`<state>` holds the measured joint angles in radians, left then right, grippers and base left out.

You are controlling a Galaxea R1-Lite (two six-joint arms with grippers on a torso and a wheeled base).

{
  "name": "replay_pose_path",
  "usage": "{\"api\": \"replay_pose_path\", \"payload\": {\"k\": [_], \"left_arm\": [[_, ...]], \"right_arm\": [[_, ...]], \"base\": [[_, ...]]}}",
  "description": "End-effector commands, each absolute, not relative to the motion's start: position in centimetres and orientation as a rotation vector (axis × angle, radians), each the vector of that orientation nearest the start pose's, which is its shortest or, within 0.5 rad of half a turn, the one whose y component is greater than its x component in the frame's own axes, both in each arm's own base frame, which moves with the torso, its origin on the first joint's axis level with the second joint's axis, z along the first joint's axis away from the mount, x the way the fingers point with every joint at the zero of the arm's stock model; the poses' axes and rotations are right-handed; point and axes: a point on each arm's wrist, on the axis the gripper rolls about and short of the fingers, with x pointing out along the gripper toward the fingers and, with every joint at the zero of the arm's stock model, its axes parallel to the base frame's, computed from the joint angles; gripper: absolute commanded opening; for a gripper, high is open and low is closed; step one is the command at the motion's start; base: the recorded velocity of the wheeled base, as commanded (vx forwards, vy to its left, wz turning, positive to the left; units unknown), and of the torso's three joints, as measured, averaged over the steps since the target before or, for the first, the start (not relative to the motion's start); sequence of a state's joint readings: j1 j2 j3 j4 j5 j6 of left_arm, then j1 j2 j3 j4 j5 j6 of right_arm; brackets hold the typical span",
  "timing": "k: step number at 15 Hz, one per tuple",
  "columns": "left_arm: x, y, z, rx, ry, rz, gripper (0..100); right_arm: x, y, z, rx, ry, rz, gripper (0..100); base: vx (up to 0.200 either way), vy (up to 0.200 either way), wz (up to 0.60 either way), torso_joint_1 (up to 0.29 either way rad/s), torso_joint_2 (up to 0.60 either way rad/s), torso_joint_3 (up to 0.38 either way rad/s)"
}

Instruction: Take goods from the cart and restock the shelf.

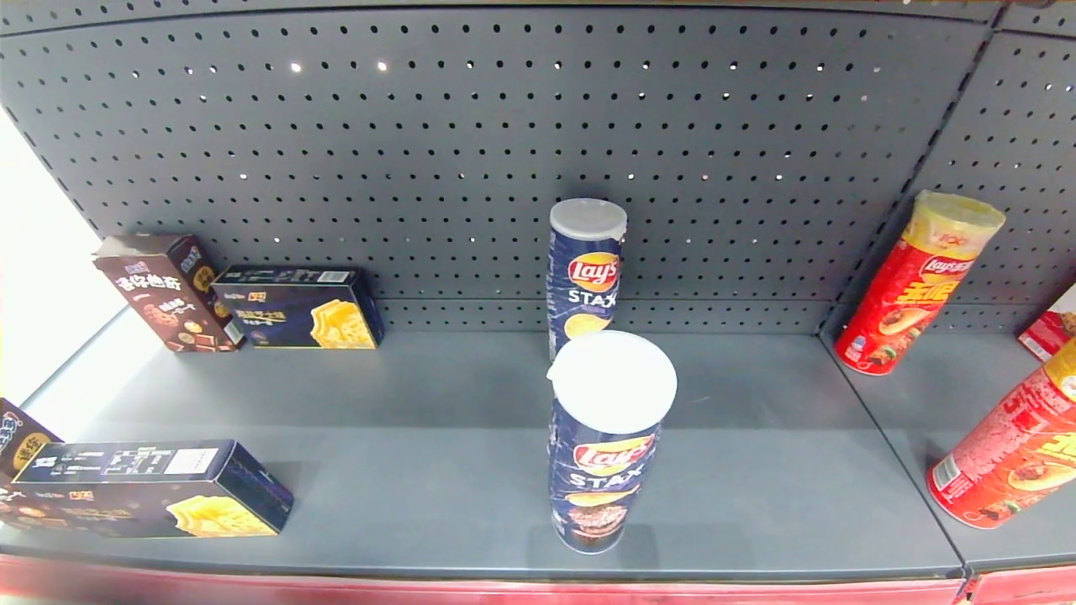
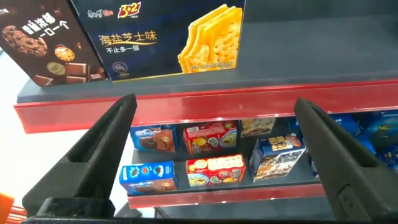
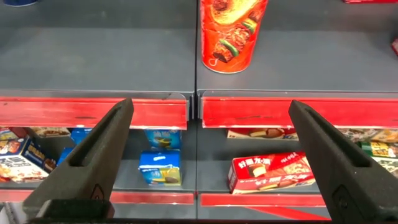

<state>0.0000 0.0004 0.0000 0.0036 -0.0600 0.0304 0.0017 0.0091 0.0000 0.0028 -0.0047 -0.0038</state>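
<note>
Grey shelf [image 1: 403,403] has two blue chip cans [image 1: 603,445] standing in its middle, and the left gripper [image 2: 214,102] and right gripper [image 3: 211,104] hang wide open and empty, low before its red edge.

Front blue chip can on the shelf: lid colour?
White plastic lid on the tall dark-blue cylindrical chip can; head view shows it best.

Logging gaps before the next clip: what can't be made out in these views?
Head view: base of the rear blue can, hidden by the front blue can.
Head view: right-edge red can and left-edge dark box, cut off by the frame.
Left wrist view: lower-shelf boxes, partly behind the open left gripper.
Right wrist view: top of the red can, cut off by the frame.
</note>
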Motion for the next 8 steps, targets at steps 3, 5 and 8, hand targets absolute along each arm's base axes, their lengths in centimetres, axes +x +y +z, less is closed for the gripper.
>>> {"api": "replay_pose_path", "payload": {"k": [3, 5, 8], "left_arm": [[-2.28, -0.13, 7.52, 0.029, 0.002, -0.060, 100], [-2.28, -0.13, 7.52, 0.029, 0.002, -0.060, 100], [-2.28, -0.14, 7.50, 0.034, 0.004, -0.063, 100]], "right_arm": [[-2.20, -0.01, 7.54, -0.005, 0.014, -0.003, 100], [-2.20, -0.01, 7.54, -0.005, 0.014, -0.003, 100], [-2.20, -0.01, 7.54, -0.005, 0.014, -0.003, 100]], "base": [[-0.133, 0.000, 0.00, 0.002, 0.00, -0.002], [0.000, 0.000, 0.00, 0.000, 0.00, 0.000], [0.000, 0.000, 0.00, 0.000, 0.00, 0.000]]}}
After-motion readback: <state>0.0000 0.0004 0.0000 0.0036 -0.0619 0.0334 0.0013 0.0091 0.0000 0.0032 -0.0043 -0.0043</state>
